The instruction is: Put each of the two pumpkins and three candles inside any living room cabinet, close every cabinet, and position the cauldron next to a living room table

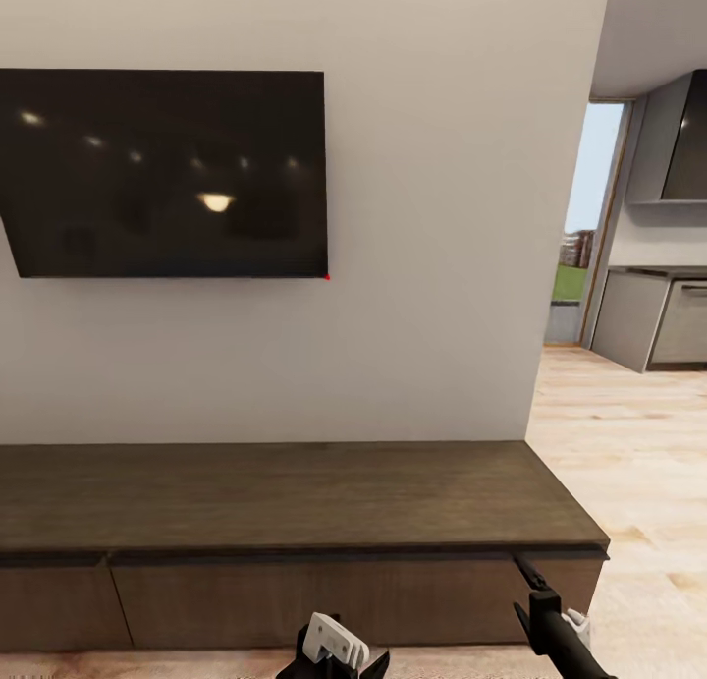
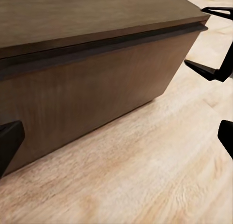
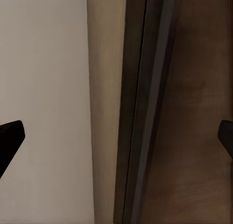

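Observation:
The cabinet [image 1: 295,507], a long low dark-brown unit, stands against the white wall, and its flat drawer fronts [image 1: 314,595] look shut. My left gripper [image 1: 334,651] hangs low in front of its middle. In the left wrist view this gripper [image 2: 116,141] is open over the floor beside the cabinet's front [image 2: 92,88]. My right gripper [image 1: 535,591] is at the right end of the cabinet's top edge. It is open [image 3: 116,136], and the groove under the cabinet top [image 3: 145,107] lies between its fingers. The pumpkins, candles, cauldron and table are out of view.
A large dark TV [image 1: 167,173] hangs on the wall above the cabinet. Pale wood floor [image 1: 628,443] runs right of the cabinet to a kitchen with grey counters [image 1: 653,315] and a bright glass door [image 1: 589,227].

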